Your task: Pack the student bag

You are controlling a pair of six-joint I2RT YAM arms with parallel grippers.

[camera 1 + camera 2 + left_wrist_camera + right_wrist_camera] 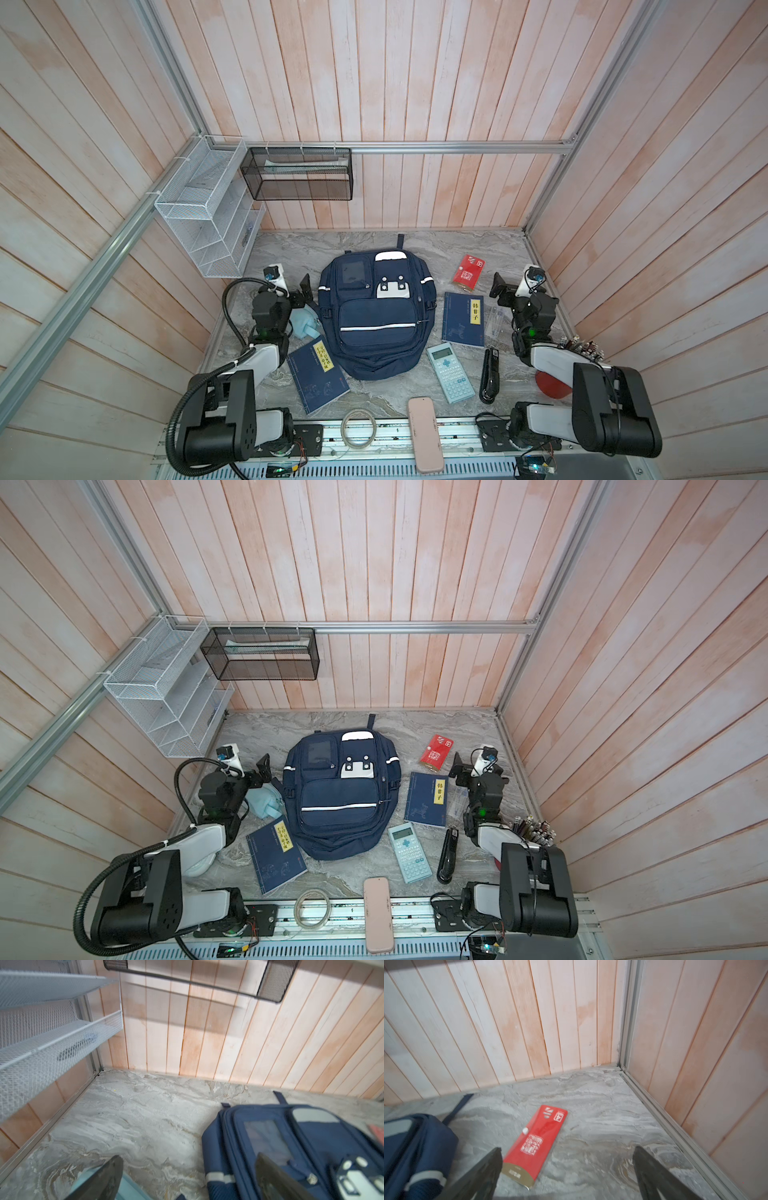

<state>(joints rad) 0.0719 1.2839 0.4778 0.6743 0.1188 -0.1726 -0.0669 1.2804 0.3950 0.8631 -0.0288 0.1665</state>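
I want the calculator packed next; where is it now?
In both top views the light-blue calculator lies flat just right of the near end of the navy backpack, between it and the black stapler.

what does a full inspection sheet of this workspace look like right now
surface: marble table, crowded
job's things: student bag flat mid-table, front up, pockets appear zipped
clutter: left blue book, right blue book, calculator, stapler, red packet, pink case, tape roll, light-blue pouch, all unpacked
end effectors: left end effector open, empty; right end effector open, empty
cables: black hose on left arm; loose wires at front rail
surroundings: wood-panel walls, white mesh rack, black mesh basket
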